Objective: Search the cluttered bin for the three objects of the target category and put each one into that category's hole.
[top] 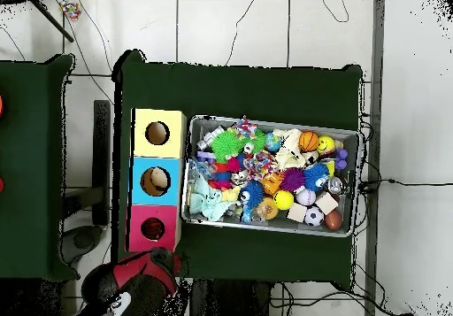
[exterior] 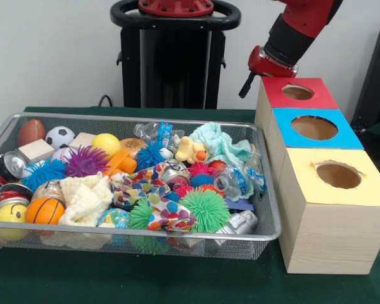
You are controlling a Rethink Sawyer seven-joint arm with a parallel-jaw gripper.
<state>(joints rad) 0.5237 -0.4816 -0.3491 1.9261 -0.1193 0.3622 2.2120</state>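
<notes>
The hand (exterior: pixel 246 85) hangs beside the red box (exterior: pixel 297 92), at that box's far corner and off to the side of the wire bin (exterior: pixel 266 190). Whether it is apart or together I cannot tell; it looks empty. The toys wanted lie somewhere in the bin's heap, so the bin lies sideways and nearer the camera from the hand. The arm (exterior: pixel 297 28) slants down from above.

You see a plain white wall (exterior: pixel 57 57) behind the green-covered table (exterior: pixel 133 282). Overhead, the floor (top: pixel 257 29) is pale tile, crossed by thin dark cables (top: pixel 232 38). Lighting is even.
</notes>
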